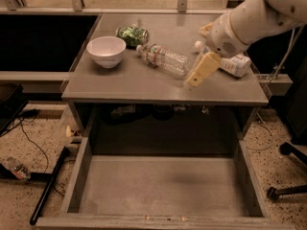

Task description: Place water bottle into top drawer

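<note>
The ribbed clear bottle, red-and-white banded, lay on the flat grey bench; the gripper hung just beside, yellowish fingers spread, empty.

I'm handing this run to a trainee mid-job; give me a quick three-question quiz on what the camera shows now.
1. Short answer: is the top drawer open or shut?
2. True or false: the water bottle stands upright on the table.
3. Where is the gripper?
A. Over the table, beside the water bottle
B. Down inside the top drawer
C. Over the white bowl

Key: 1 open; 2 false, it lies on its side; 3 A.
</note>
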You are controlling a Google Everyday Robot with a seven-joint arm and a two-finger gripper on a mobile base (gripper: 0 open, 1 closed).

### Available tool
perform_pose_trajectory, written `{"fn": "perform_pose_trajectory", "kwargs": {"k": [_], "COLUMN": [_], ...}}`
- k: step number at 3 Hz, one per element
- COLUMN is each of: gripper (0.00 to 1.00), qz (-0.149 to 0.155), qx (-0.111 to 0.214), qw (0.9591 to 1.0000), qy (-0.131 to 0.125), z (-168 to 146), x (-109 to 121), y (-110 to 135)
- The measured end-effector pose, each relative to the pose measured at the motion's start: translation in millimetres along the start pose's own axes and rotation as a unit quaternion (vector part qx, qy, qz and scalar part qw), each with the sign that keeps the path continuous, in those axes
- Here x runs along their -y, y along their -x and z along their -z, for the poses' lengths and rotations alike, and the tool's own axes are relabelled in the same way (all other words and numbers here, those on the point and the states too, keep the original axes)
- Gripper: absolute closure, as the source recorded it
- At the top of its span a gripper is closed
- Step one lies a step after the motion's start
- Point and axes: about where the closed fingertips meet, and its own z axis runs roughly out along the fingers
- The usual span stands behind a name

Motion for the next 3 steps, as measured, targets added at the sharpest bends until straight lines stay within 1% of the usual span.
{"fn": "perform_pose_trajectory", "kwargs": {"k": [1,2,3], "gripper": [0.00,0.00,0.00], "qz": [-0.015,-0.037,-0.055], "qx": [0.028,0.048,0.058], "qw": [0.9995,0.9981,0.9968], "qy": [0.001,0.004,0.004], "z": [-32.8,-56.9,-77.2], "x": [19.9,34.1,43.9], "y": [3.3,2.1,1.6]}}
